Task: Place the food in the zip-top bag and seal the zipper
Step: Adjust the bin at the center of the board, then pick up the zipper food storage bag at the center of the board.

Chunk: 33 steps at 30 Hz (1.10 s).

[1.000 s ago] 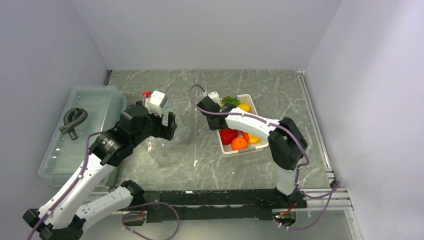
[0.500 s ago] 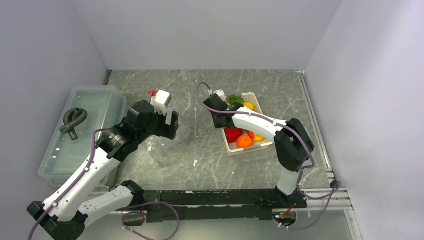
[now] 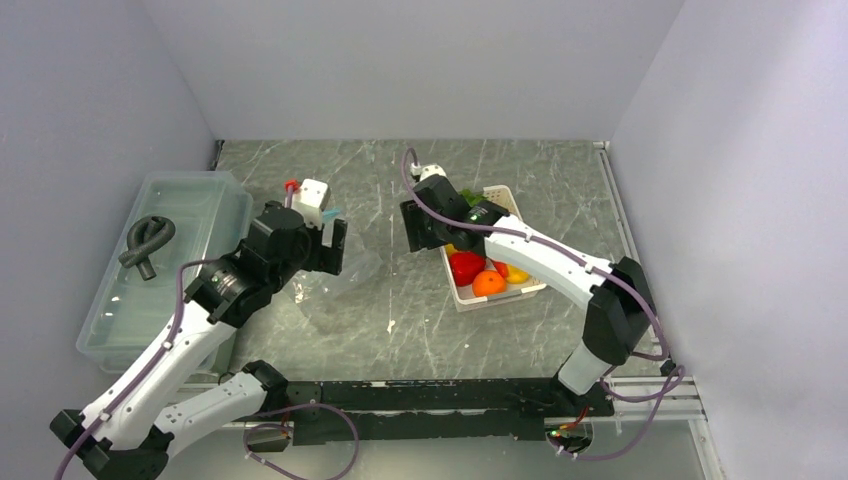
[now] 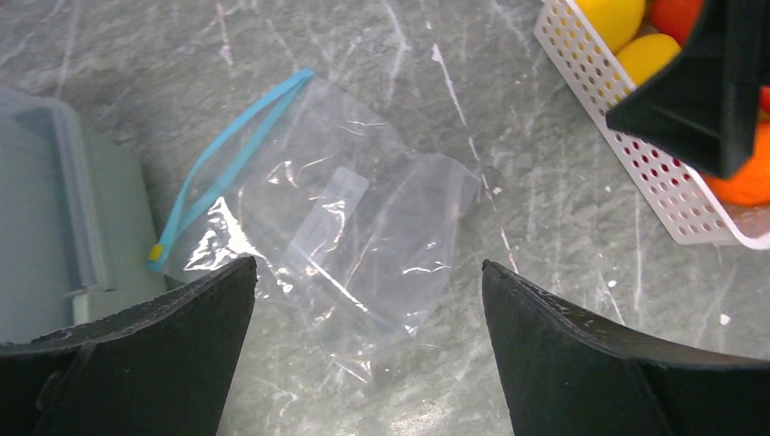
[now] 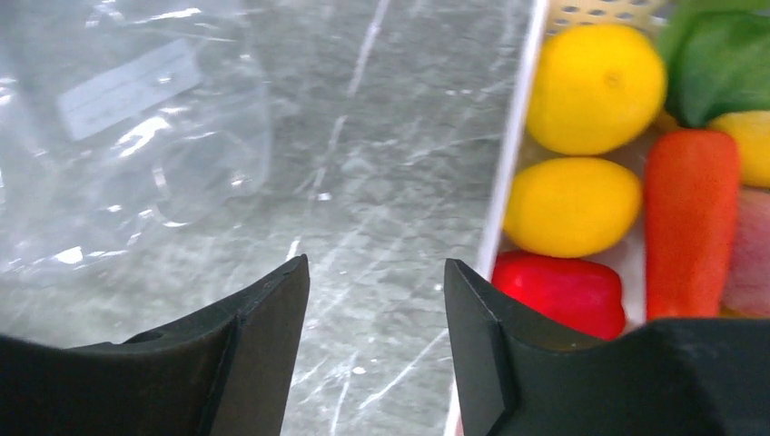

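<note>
The food lies in a white perforated basket [image 3: 500, 298]: two yellow fruits [image 5: 595, 86], a red pepper [image 5: 563, 291], an orange carrot [image 5: 690, 218] and a green leafy piece [image 5: 722, 59]. The clear zip-top bag [image 4: 345, 245] lies flat and empty on the table, left of the basket. Its teal-blue zipper [image 4: 231, 168] runs along the far-left edge. Above the bag hangs my left gripper [image 4: 368, 265], wide open and empty. My right gripper [image 5: 375, 262] is open over bare table just left of the basket's rim [image 5: 518, 136] and holds nothing.
A large translucent lidded bin [image 3: 160, 270] stands at the table's left edge with a black coiled hose [image 3: 147, 243] on its lid. Its corner [image 4: 54, 227] lies close to the bag's zipper end. Grey walls close in three sides.
My right gripper's jaws have opened, and it has moved off the basket's far-left corner toward the table beside it. The left gripper stays wide open and has shifted only slightly.
</note>
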Available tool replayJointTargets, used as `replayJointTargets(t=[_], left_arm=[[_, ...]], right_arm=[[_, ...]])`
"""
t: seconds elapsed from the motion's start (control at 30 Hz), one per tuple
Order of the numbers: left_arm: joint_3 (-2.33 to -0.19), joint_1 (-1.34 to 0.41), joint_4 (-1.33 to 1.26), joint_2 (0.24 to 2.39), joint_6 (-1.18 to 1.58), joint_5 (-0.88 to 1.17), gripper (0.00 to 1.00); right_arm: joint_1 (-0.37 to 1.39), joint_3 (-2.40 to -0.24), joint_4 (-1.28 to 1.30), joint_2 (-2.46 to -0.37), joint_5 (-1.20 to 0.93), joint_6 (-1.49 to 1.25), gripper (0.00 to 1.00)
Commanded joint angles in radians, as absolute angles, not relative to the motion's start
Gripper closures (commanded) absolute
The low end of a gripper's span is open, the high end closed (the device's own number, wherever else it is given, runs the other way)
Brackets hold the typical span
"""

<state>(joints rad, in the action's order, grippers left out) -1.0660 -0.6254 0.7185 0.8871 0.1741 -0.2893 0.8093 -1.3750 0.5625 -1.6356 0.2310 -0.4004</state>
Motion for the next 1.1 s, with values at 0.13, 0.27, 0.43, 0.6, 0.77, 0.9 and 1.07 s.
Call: replayJointTargets(t=[0.13, 0.27, 0.43, 0.6, 0.77, 0.9, 1.07], left_arm=[[-1.081, -0.602, 0.748, 0.838, 0.222, -0.528, 0.0], [-1.089, -0.571, 0.765, 0.827, 0.253, -0.579, 0.05], [-1.094, -0.54, 0.785, 0.798, 0.286, -0.637, 0.1], [-1.089, -0.526, 0.792, 0.747, 0.309, -0.707, 0.09], [-1.083, -0.493, 0.781, 0.708, 0.316, -0.712, 0.1], [-1.085, -0.447, 0.785, 0.676, 0.328, -0.72, 0.1], [-1.076, -0.415, 0.769, 0.644, 0.327, -0.705, 0.1]], right_arm=[[0.875, -1.431, 0.434, -1.61, 0.005, -0.421, 0.32], [0.919, -1.471, 0.413, -1.652, -0.027, -0.431, 0.27], [0.95, -1.514, 0.367, -1.717, -0.054, -0.455, 0.2], [0.99, -1.637, 0.395, -1.828, -0.045, -0.46, 0.17], [1.032, -1.78, 0.449, -1.944, -0.008, -0.434, 0.13], [1.057, -1.903, 0.5, -2.056, -0.002, -0.428, 0.11], [1.075, -2.012, 0.559, -2.148, 0.046, -0.423, 0.1]])
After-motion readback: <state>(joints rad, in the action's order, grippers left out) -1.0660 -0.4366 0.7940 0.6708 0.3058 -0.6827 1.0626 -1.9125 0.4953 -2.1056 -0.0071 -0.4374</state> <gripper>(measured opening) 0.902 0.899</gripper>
